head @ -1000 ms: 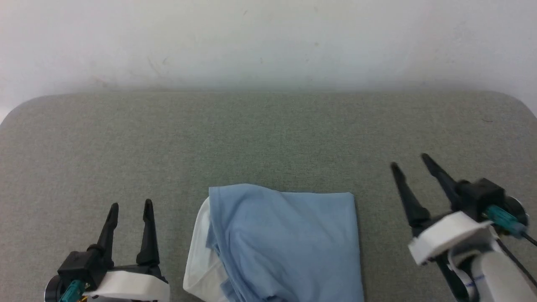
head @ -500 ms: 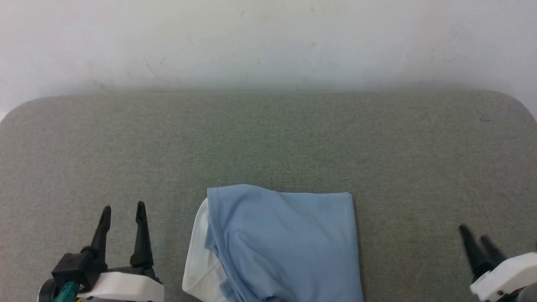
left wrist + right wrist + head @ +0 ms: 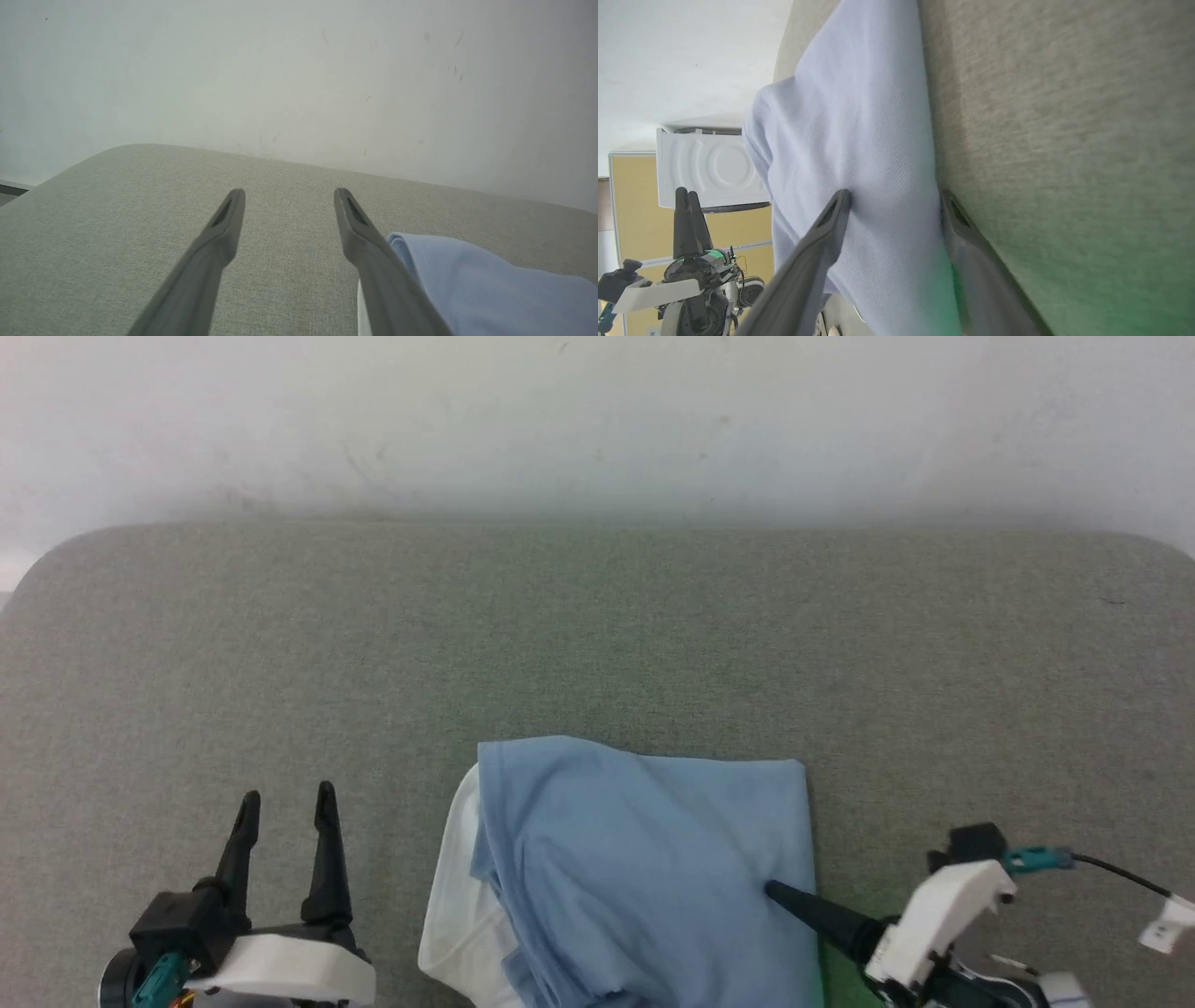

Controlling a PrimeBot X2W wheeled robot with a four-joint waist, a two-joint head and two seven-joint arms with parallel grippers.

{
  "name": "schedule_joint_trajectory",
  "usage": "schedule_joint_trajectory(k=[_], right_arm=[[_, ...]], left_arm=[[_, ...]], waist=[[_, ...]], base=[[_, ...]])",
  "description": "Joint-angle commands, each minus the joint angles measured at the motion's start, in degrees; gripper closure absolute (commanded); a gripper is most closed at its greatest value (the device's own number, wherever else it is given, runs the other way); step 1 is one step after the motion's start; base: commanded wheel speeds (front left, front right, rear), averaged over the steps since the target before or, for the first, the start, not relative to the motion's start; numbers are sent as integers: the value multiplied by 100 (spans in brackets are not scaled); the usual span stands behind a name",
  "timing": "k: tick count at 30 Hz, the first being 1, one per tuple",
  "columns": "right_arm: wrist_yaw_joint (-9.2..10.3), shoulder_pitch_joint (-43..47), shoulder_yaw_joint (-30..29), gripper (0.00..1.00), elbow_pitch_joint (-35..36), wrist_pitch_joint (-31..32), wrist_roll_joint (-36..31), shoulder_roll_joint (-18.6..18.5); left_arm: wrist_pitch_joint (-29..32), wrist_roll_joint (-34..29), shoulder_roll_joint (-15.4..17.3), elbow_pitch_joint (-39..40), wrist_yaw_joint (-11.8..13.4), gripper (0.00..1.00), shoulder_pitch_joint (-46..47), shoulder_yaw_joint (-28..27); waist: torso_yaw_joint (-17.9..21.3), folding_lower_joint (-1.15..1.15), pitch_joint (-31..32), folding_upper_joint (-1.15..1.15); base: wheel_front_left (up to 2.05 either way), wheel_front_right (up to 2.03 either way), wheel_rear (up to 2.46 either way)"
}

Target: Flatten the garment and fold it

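garment (image 3: 644,868): folded, on counter (image 3: 597,635) near front edge | right gripper (image 3: 895,196): jaws spread, straddling garment's right edge, not clenched | left gripper (image 3: 288,795): jaws spread, empty, beside garment's left side

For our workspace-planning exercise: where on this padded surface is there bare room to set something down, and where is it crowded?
Free: the wide band of padded surface between the wall and the folded polo shirt, plus the strip between the open left gripper and the shirt. Crowded: the shirt's right edge, where the open right gripper straddles the cloth.
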State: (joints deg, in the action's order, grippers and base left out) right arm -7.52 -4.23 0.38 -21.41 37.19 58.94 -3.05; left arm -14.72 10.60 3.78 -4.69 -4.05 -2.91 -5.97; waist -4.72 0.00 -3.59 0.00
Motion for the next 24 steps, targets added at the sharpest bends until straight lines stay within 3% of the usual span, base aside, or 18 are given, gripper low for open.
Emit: schedule_joint_trajectory(k=[1,3,4,5,7,10,13,19,24], right_arm=[[3,-159,137,0,-137,-58,123,16],[3,-343,385,0,-413,-133,228,16],[3,-426,502,11,-549,-152,237,16],[3,-502,598,55,-665,-187,228,16],[3,-626,767,100,-813,-243,224,16],[3,-751,961,100,-770,-456,24,-48],[3,-811,1285,100,-451,-823,-510,-378],[3,-880,1975,100,267,-1567,-2410,-1425],[3,-824,2029,100,971,-1590,-3557,-1960]], left_arm=[[-28,21,-24,-14,-47,0,104,16],[-28,22,-29,-33,-59,0,136,33],[-28,22,-31,-40,-63,0,146,37],[-28,23,-34,-46,-66,0,154,41],[-28,26,-38,-55,-73,0,158,40],[-28,23,-44,-45,-69,0,127,20],[-28,21,-49,-25,-51,0,70,-23],[-28,14,-52,9,-54,0,29,-85],[-28,39,-58,83,-55,0,6,-124]], waist=[[-56,0,-41,0],[-100,0,-58,0],[-118,0,-64,0],[-135,0,-69,0],[-159,0,-73,0],[-157,0,-55,0],[-99,0,-28,0],[173,0,10,0],[565,0,-47,0]], base=[[0,0,0],[0,0,0],[0,0,0],[0,0,0],[0,0,0],[0,0,0],[0,0,0],[0,0,0],[0,0,0]])
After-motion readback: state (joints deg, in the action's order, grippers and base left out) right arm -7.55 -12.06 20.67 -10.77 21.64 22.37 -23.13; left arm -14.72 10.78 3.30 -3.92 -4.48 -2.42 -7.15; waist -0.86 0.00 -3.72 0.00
